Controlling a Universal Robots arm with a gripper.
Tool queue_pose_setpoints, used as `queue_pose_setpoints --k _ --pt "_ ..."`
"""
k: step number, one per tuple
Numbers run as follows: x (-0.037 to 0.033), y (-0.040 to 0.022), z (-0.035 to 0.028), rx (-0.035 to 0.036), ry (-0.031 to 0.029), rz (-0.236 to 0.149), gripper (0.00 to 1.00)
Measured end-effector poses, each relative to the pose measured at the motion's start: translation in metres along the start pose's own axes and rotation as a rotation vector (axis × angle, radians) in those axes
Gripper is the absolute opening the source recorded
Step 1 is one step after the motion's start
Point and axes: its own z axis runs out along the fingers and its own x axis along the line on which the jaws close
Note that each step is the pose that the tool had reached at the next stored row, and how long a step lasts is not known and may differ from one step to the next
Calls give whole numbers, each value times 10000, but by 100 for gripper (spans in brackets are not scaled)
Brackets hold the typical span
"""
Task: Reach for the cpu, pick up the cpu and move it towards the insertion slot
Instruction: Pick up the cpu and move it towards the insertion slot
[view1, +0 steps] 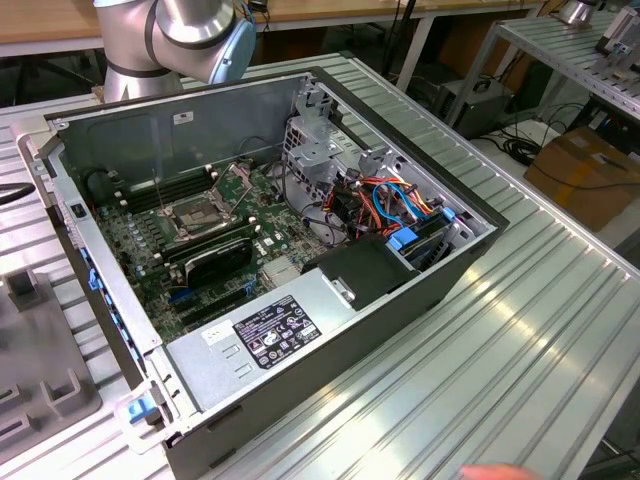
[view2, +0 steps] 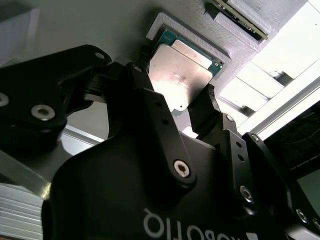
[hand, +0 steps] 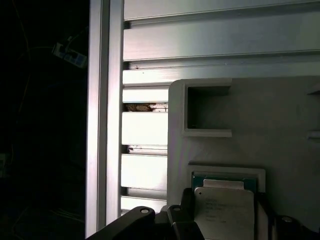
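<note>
Straddling the cpu (view2: 181, 74), my gripper (view2: 174, 84) is open or clamped; I cannot tell. I judge it light, stiff, fragile: take opposite edges.

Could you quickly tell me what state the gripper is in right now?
Gripper: at the cpu in the grey tray; open or closed cannot be told.

A robotics lab: aluminium workbench (view1: 480, 330), opened computer case (view1: 130, 140).
</note>
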Motion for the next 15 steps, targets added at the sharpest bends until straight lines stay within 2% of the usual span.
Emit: queue_pose_setpoints --k 9,15 --pt "0 1 -21 -1 -1 0 55" --pt "0 2 -96 0 2 0 55"
